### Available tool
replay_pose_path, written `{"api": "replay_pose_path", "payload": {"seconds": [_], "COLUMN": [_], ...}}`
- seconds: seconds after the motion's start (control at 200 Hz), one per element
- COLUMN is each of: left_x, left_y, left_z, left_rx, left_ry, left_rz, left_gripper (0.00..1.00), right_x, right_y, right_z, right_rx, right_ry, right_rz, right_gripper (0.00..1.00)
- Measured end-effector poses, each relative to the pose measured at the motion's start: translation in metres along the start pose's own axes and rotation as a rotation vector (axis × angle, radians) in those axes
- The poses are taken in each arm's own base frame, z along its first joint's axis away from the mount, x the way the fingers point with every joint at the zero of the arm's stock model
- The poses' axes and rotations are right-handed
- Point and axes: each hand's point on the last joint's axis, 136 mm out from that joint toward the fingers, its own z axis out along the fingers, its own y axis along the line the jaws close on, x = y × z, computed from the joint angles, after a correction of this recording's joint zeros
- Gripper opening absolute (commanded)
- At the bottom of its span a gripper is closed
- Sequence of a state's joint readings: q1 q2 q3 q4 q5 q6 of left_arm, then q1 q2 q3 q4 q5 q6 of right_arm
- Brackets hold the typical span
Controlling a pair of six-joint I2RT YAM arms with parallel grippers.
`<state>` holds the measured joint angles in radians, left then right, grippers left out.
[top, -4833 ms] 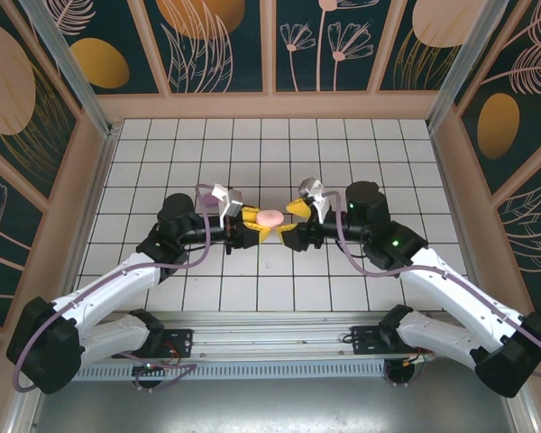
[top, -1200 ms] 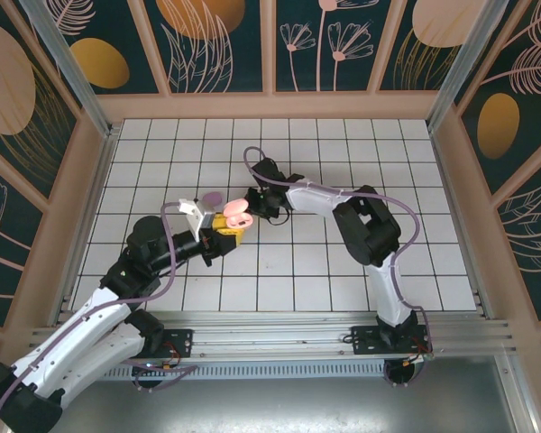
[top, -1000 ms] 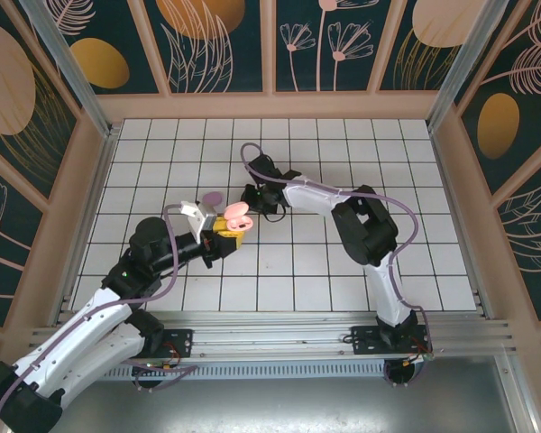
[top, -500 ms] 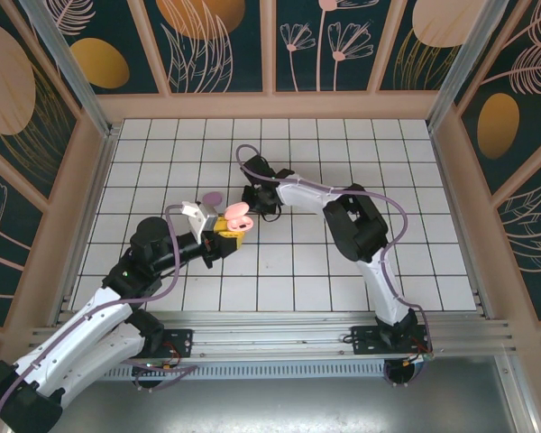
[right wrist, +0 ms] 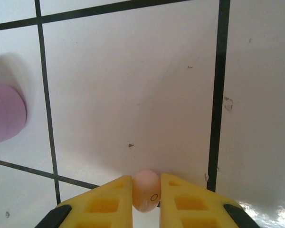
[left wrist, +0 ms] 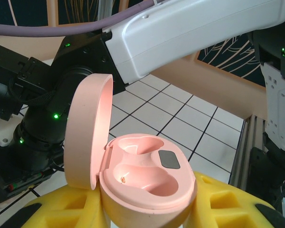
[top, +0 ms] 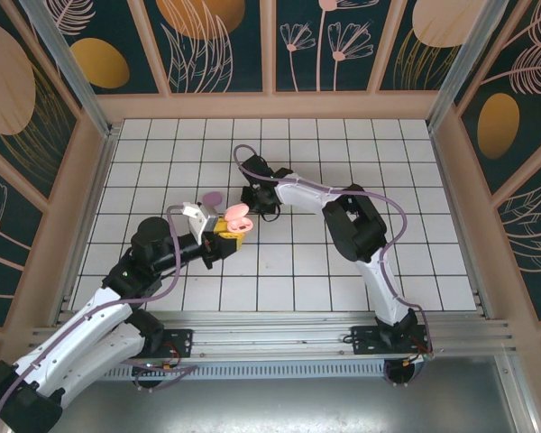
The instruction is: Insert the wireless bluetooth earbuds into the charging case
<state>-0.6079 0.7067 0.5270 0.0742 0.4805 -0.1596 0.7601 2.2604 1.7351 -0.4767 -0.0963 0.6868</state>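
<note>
Pale pink plastic, smooth and rounded: the earbud (right wrist: 147, 190) sits directly between the yellow fingertips (right wrist: 115, 195) of the right gripper (right wrist: 147, 183), which pinches it from both sides. The bud is close over the white tile (right wrist: 133, 85); whether it touches the tile cannot be told.

By its form, the bud is probably very light, rigid and slippery. A curved shell gives the pads little flat contact, so it may pop out if squeezed off-centre. Take hold across its widest part, pads centred, with modest force only.

A lilac object (right wrist: 4, 118) lies to the left of this gripper, well apart from the fingers.

The left gripper (left wrist: 147, 211) is clamped on the base of the charging case (left wrist: 149, 175). The case stands between its fingers with the lid (left wrist: 85, 133) hinged open, and the moulded wells hold no bud.
</note>
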Motion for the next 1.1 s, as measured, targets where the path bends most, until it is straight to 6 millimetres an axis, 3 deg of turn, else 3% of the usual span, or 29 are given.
{"api": "replay_pose_path", "payload": {"seconds": [0.105, 0.205, 0.46, 0.651, 0.956, 1.096], "left_x": [0.0, 0.004, 0.02, 0.017, 0.013, 0.016], "left_y": [0.0, 0.0, 0.006, 0.008, 0.006, 0.001], "left_z": [0.0, 0.003, 0.018, 0.032, 0.058, 0.072], "left_rx": [0.002, 0.008, 0.029, 0.061, 0.12, 0.151], "left_ry": [0.001, 0.015, 0.075, 0.056, 0.007, -0.006], "left_rz": [0.002, 0.0, -0.017, -0.006, 0.029, 0.045], "left_gripper": [0.23, 0.23, 0.23, 0.22, 0.23, 0.22], "right_x": [0.003, 0.006, -0.008, 0.007, 0.035, 0.047], "right_y": [-0.007, -0.022, -0.051, -0.07, -0.068, -0.063], "right_z": [-0.009, -0.03, -0.128, -0.189, -0.282, -0.303], "right_rx": [0.015, 0.037, 0.014, -0.02, -0.106, -0.149], "right_ry": [0.007, 0.012, -0.103, -0.156, -0.251, -0.26], "right_rz": [-0.009, -0.006, 0.027, 0.042, 0.017, 0.005], "right_gripper": [0.15, 0.15, 0.14, 0.14, 0.12, 0.12]}}
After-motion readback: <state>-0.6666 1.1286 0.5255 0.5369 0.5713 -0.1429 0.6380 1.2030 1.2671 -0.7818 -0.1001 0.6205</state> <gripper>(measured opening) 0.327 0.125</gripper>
